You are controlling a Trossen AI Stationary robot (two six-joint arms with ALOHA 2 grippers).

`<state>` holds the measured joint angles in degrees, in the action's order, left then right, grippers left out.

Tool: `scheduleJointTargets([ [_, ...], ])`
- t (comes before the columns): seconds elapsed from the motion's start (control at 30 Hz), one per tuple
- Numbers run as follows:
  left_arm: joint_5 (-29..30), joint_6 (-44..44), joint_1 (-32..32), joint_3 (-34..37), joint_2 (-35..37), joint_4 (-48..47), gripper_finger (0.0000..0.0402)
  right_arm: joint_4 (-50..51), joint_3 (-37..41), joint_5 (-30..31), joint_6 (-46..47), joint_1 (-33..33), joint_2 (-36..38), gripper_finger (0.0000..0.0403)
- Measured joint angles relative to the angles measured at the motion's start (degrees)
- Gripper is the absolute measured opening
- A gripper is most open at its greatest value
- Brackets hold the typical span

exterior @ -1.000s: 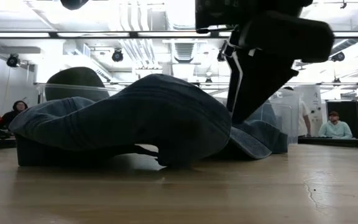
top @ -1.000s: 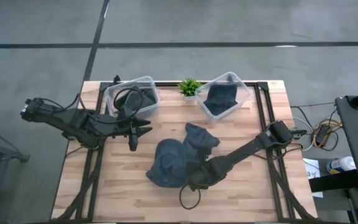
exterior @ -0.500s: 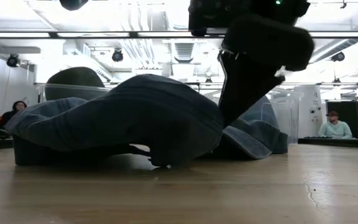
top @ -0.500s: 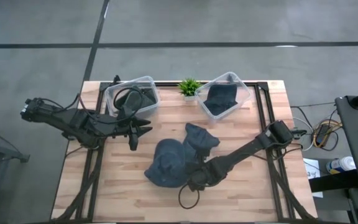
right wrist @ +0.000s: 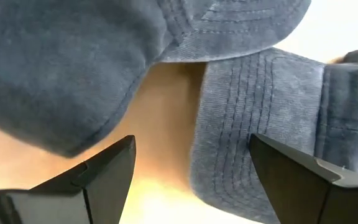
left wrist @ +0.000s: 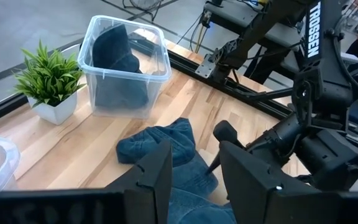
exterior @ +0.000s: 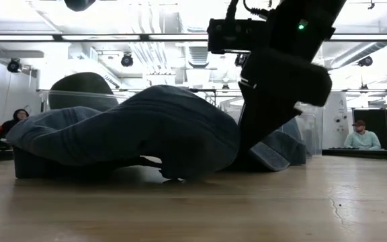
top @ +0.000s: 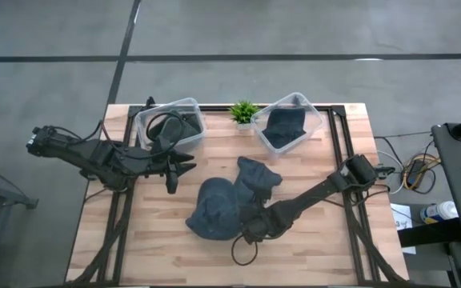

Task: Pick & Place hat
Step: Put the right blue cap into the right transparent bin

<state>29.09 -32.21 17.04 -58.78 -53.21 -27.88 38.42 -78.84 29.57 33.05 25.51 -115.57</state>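
Note:
Two blue denim hats lie on the wooden table. The larger hat (top: 214, 210) (exterior: 133, 128) rests on its rim, and the smaller hat (top: 258, 176) (exterior: 282, 149) lies just beyond it toward the far right. My right gripper (top: 249, 230) (right wrist: 191, 174) is open and low at the larger hat's right side. One finger stands under the larger hat's crown edge (right wrist: 61, 68), the other over the smaller hat's stitched brim (right wrist: 253, 112). My left gripper (top: 178, 170) (left wrist: 196, 180) waits open, left of the hats. My right gripper stands against the right side of the larger hat's crown (exterior: 230, 138), coming slanting down from the table's right. The hat rests on the table.
Two clear bins stand at the far edge: the left bin (top: 169, 122) holds a dark hat, the right bin (top: 288, 122) (left wrist: 126, 62) a dark hat. A small potted plant (top: 243, 112) stands between them. Bare wood lies along the near edge (top: 310, 260).
My right gripper has moved a little toward the table's left, staying low. The larger hat has slid slightly left along the table with it.

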Motion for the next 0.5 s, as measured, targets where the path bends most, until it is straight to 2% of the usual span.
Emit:
scheduleJointTargets([
  [0.23,-1.08,0.00,0.00,0.00,0.00,0.00,0.0129,-0.07,0.27,5.61,-0.06,-0.76,0.00,0.0304],
  [0.5,-1.12,-0.22,0.00,0.00,0.00,0.00,0.0129,-1.62,2.19,6.54,-0.05,-2.01,-0.02,0.0282],
])
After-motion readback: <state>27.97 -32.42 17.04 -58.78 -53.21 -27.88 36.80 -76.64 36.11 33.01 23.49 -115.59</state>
